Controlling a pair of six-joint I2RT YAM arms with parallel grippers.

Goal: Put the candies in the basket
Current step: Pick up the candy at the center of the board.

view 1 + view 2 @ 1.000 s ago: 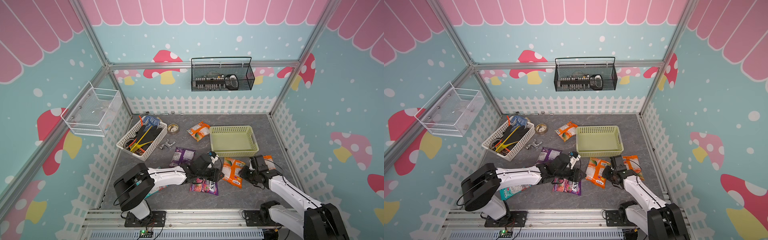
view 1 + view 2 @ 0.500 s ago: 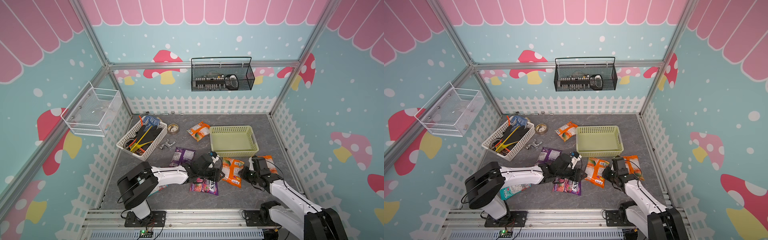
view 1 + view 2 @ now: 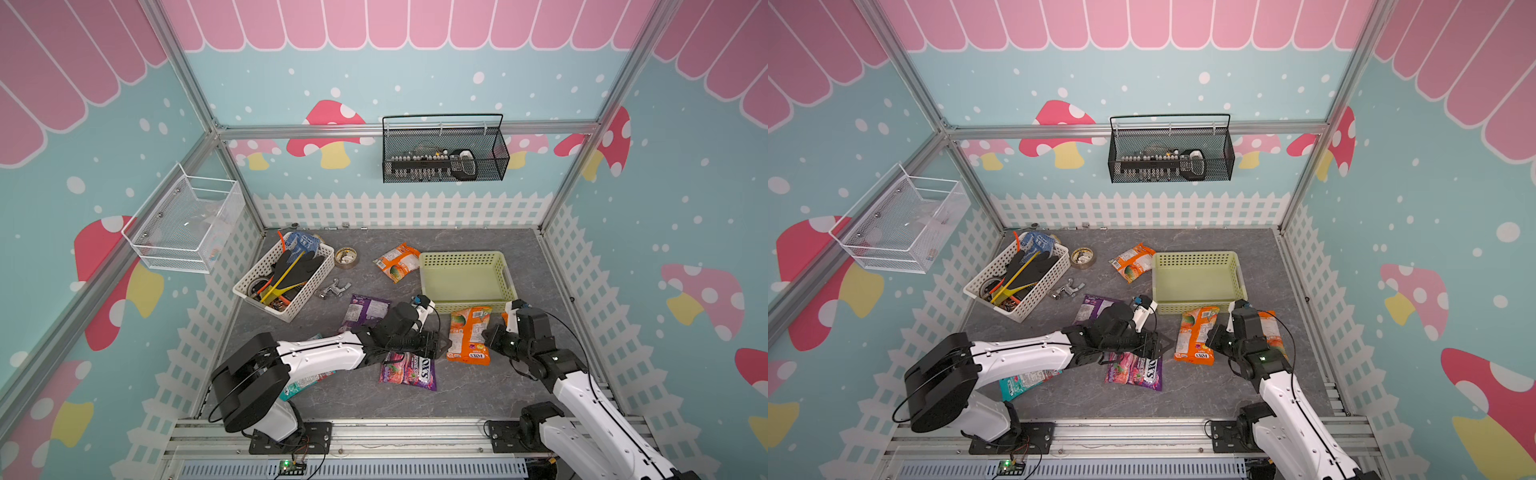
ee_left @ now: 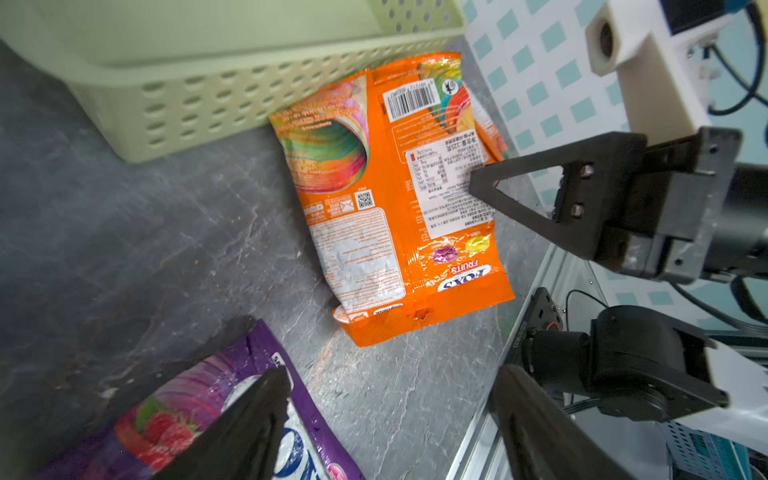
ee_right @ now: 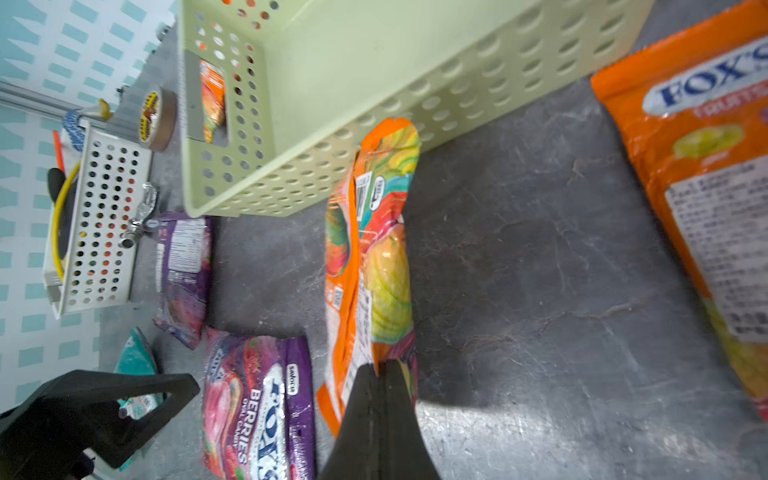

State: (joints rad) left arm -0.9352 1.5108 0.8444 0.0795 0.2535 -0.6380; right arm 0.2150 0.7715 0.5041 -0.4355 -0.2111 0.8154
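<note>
The right gripper (image 5: 380, 368) has just closed. Its fingers, half apart a moment ago, are now pinched together on the side edge of the orange bag (image 3: 468, 334). That bag lies at lower centre in both top views, its far end touching the front wall of the basket (image 3: 469, 306). The left gripper (image 3: 439, 345) has meanwhile spread its fingers wide and holds nothing, hanging over the purple bag (image 3: 409, 372). One bag therefore looks ready to be lifted in, and the basket holds none yet. The right arm covers most of a second orange bag (image 5: 706, 166), and the left arm hides much of the teal bag (image 3: 297, 386). The pinched edge is already off the worktop (image 3: 478, 395).
</note>
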